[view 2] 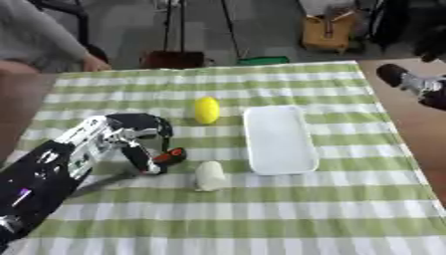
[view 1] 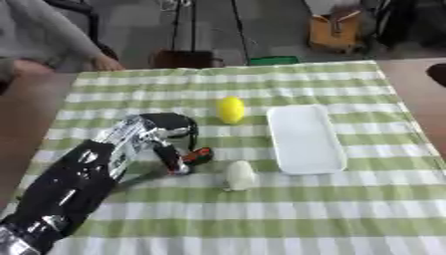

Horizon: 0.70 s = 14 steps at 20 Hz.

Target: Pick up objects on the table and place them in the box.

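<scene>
On the green-checked tabletop (view 1: 261,209), the left hand (view 1: 170,144) curls its fingers around a small red-and-black object (view 1: 198,155), just left of a pale rounded lump (view 1: 240,175) and the shallow white rectangular box (view 1: 305,139). A yellow ball (view 1: 231,109) lies beside the box. The right hand (view 2: 418,84) shows at the right edge; its fingers cannot be made out.

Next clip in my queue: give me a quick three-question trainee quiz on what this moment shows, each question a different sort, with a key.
1. True or false: the yellow object lies inside the white tray.
2. Multiple choice: what is the left hand closing on? A) the yellow object B) a small red and black object C) the whitish object
3. Fill in: the table is covered by a green and white ____ cloth.

Key: 1 false, it lies on the cloth just left of the tray. 2 B. 3 checked.
</scene>
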### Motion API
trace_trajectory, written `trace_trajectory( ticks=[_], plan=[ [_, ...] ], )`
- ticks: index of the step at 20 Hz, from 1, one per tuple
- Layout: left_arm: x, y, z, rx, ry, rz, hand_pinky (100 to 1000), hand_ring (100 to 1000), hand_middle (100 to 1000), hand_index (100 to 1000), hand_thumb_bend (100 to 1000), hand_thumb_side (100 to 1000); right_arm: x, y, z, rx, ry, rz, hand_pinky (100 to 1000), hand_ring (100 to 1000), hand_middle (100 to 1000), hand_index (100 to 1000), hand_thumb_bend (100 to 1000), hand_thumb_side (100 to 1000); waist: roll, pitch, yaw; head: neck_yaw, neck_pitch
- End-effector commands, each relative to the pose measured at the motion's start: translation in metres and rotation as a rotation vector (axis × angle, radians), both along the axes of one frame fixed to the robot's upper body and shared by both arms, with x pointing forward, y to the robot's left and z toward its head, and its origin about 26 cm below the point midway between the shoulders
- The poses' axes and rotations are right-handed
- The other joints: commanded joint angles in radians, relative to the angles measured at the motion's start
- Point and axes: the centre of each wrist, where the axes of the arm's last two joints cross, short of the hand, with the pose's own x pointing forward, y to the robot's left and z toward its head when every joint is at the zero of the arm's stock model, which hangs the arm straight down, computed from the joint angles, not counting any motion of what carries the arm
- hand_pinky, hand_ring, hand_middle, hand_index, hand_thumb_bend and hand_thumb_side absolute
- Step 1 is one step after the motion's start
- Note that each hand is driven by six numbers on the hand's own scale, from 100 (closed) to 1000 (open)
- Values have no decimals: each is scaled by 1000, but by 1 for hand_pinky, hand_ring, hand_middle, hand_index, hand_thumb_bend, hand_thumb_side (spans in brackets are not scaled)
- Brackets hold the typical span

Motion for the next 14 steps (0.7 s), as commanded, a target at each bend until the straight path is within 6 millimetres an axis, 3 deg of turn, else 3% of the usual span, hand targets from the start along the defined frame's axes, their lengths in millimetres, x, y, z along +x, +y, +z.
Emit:
trace_trajectory(
  ticks=[1,3,5,11,14],
  plan=[
    [4,1,8,5,-33,1,862,820,799,569,294,273,-2,-2,12,-19,-31,2,537,578,671,852,684,521,-5,-15,-1,2,2],
    [4,2,8,-12,-50,13,855,809,781,516,164,247,-2,-2,12,-19,-31,1,537,578,671,852,684,522,-5,-15,0,1,2],
    [4,3,8,-25,-62,23,852,804,769,476,123,238,-2,-2,12,-19,-31,1,537,578,671,852,684,522,-5,-15,0,1,2],
    [5,7,21,-42,-72,31,845,792,749,417,100,237,-2,-3,12,-19,-31,0,537,578,671,852,684,522,-5,-16,1,0,2],
    [5,10,46,-42,-82,12,848,798,749,416,100,249,-2,-3,12,-21,-30,-3,537,578,671,852,684,523,-4,-18,2,-2,4]
  ],
)
